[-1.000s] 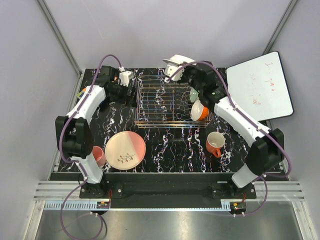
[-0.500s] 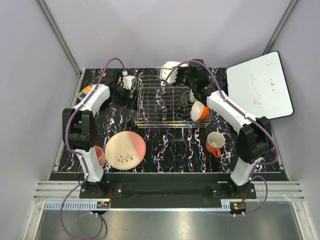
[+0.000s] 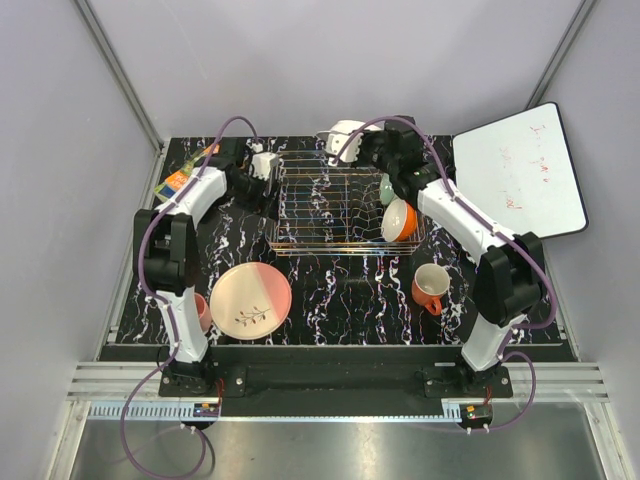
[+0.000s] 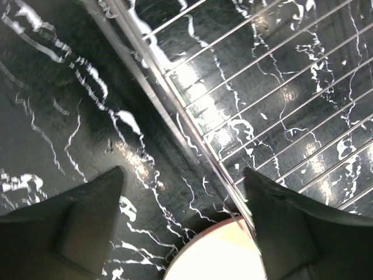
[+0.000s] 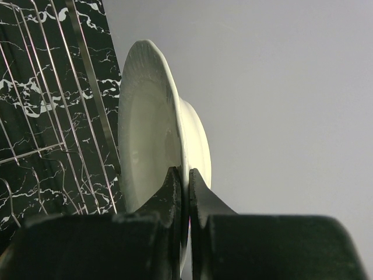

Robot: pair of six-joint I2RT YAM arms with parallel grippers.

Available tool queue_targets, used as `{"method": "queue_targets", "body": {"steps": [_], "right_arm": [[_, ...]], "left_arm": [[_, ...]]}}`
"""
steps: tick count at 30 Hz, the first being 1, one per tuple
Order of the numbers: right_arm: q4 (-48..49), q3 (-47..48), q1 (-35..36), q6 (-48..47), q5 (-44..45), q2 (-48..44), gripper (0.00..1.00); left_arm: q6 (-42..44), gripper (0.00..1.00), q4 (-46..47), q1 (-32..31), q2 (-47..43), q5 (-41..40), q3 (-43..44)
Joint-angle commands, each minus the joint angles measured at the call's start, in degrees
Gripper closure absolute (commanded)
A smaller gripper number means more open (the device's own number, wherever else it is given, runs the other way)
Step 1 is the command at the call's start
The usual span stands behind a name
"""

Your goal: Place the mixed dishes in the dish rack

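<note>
The dish rack [image 3: 330, 205], a silvery wire basket, stands mid-table. My right gripper [image 3: 362, 148] is shut on the rim of the white plate [image 3: 342, 138] and holds it on edge above the rack's far side; the right wrist view shows both fingertips [image 5: 175, 184] pinching the plate [image 5: 145, 128]. My left gripper [image 3: 264, 170] is open at the middle of the rack's left side, and the rack's rim [image 4: 175, 111] runs next to its right finger. An orange bowl [image 3: 399, 220] and a pale green bowl [image 3: 386, 188] lean in the rack's right end. The pink-cream plate [image 3: 250, 300], pink tumbler [image 3: 197, 311] and orange mug [image 3: 431, 287] sit on the table.
An orange-green snack packet [image 3: 178, 181] lies at the far left. A white board [image 3: 520, 170] lies at the far right. The tumbler is partly hidden behind the left arm. The pink-cream plate's edge shows at the bottom of the left wrist view [image 4: 215, 259].
My left gripper has moved right and nearer, up to the middle of the rack's left side. My right gripper has shifted the white plate slightly left and lower over the rack's far edge.
</note>
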Motion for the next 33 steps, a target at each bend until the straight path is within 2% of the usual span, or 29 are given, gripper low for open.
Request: {"method": "queue_targets", "body": {"steps": [1, 5, 9, 10, 11, 14, 24, 33], "right_arm": [[12.4, 2.2, -0.8, -0.2, -1.1, -4.0, 1.0], [12.4, 1.5, -0.8, 0.4, -1.3, -5.1, 1.0], [12.5, 0.0, -0.8, 0.8, -1.3, -5.9, 1.0], [12.5, -0.2, -0.8, 0.9, -1.3, -6.2, 1.0], [12.6, -0.6, -0.8, 1.1, -1.4, -6.2, 1.0], [12.8, -1.2, -0.8, 1.3, -1.3, -6.7, 1.0], [12.2, -3.0, -0.8, 1.9, -2.0, -9.1, 1.0], [10.8, -8.5, -0.8, 2.6, -1.4, -14.2, 1.0]], "left_arm": [[2.9, 0.29, 2.0, -0.7, -1.5, 3.3, -1.3], [4.3, 0.4, 2.0, -0.8, -2.1, 3.9, -2.4], [4.6, 0.45, 1.9, -1.2, -2.1, 4.0, -2.9], [4.9, 0.48, 2.0, -1.4, -2.3, 4.0, -3.1], [5.1, 0.58, 2.0, -1.5, -2.3, 3.9, -3.2], [5.4, 0.67, 2.0, -1.8, -2.4, 3.9, -3.2], [7.8, 0.71, 2.0, -2.7, -3.6, 3.1, -5.2], [8.5, 0.75, 1.9, -3.8, -2.2, 1.9, -4.0]]}}
